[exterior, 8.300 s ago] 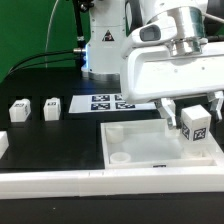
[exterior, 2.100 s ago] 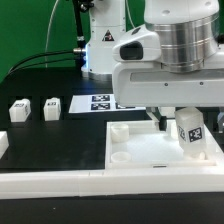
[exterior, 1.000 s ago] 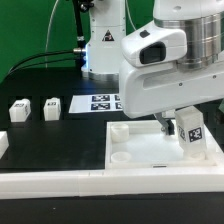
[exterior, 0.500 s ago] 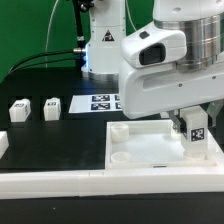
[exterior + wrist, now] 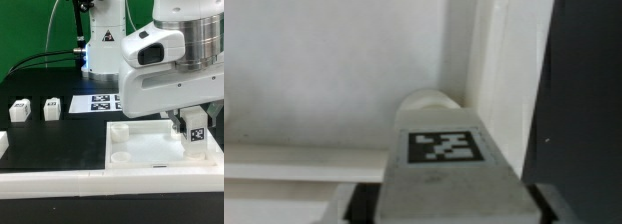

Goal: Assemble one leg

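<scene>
My gripper [image 5: 194, 124] is shut on a leg [image 5: 195, 136], a small white post with a black-and-white marker on its face. I hold it upright at the near right corner of the large white tray-like piece [image 5: 140, 146] on the exterior view's right, its lower end down in that corner. In the wrist view the leg [image 5: 445, 160] fills the middle between my dark fingers [image 5: 367, 203], its far end at a round corner socket [image 5: 429, 101]. Two more legs [image 5: 19, 110] [image 5: 52, 107] lie on the table at the exterior view's left.
The marker board [image 5: 103, 101] lies behind the tray piece. A white part [image 5: 3, 144] shows at the left edge of the exterior view. A round socket [image 5: 120, 157] marks the tray's near left corner. The arm's base [image 5: 100, 45] stands at the back.
Over the earlier frames the gripper turned and closed on the leg already in the tray's near right corner. In the last half second nothing visibly moved.
</scene>
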Controlling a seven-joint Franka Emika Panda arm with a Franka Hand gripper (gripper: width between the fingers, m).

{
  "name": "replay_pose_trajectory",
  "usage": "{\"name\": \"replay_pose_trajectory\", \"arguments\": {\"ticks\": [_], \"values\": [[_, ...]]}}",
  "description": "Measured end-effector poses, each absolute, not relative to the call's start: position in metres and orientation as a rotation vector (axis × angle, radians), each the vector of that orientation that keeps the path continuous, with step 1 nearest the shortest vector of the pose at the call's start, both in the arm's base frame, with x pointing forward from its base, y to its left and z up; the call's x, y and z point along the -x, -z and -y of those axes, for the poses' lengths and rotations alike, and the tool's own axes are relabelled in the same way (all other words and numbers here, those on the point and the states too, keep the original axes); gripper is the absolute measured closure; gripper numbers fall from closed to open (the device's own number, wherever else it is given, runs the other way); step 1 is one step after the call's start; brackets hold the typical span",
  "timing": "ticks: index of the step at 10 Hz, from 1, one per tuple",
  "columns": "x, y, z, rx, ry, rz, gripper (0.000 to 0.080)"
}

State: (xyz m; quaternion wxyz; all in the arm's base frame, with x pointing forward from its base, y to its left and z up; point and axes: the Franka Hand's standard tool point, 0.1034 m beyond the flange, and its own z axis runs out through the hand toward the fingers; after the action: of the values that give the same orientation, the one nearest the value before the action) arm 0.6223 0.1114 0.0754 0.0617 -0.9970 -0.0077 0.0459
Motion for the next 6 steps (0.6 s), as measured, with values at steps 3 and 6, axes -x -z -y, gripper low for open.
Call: {"name": "replay_pose_trajectory", "arguments": {"ticks": [3, 6], "values": [[-0.624, -0.0746, -0.1085, 2.971, -0.144, -0.456, 0.0509], [-0.6244, -0.0744, -0.1092, 2.859, -0.155, -0.968, 0.0509]]}}
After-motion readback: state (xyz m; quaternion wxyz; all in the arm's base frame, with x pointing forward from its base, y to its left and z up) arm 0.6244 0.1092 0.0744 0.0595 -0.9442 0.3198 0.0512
